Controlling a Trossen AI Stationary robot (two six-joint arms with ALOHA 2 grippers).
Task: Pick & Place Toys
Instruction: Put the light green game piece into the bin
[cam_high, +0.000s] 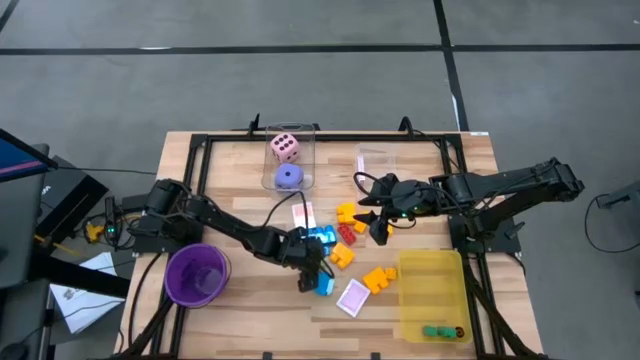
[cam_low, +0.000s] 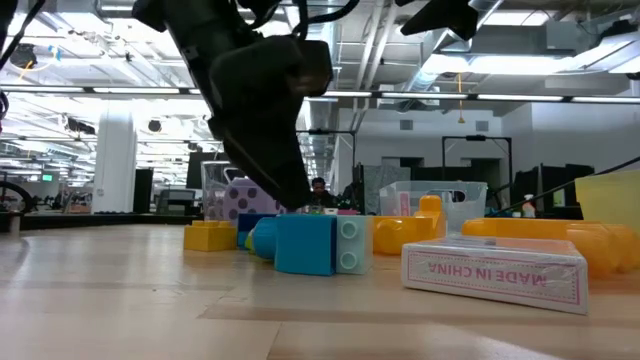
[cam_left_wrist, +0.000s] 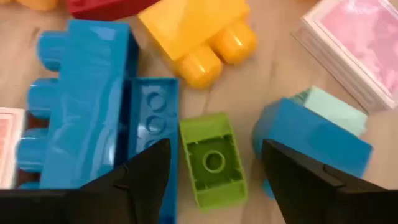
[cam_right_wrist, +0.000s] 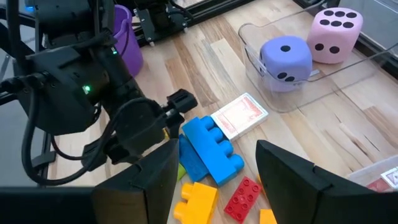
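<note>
Toys lie in a loose heap at the table's middle: blue blocks (cam_left_wrist: 87, 99), a yellow block (cam_left_wrist: 199, 37), a small green block (cam_left_wrist: 211, 158), a blue and pale-green block (cam_left_wrist: 314, 134), red (cam_high: 347, 233) and orange (cam_high: 378, 279) blocks, and pink-white card packs (cam_high: 354, 298). My left gripper (cam_left_wrist: 214, 186) is low over the heap and open. Its fingers stand on either side of the green block, which lies hollow side up on the table, with a gap to each finger. My right gripper (cam_right_wrist: 217, 180) is open and empty above the heap's far right side.
A clear box (cam_high: 290, 150) at the far middle holds a pink die (cam_high: 284, 147) and a purple die (cam_high: 289, 177). A purple cup (cam_high: 197, 275) stands near left. A yellow tray (cam_high: 430, 290) at near right holds green and red pieces. Another clear box (cam_high: 375, 160) stands at the far right.
</note>
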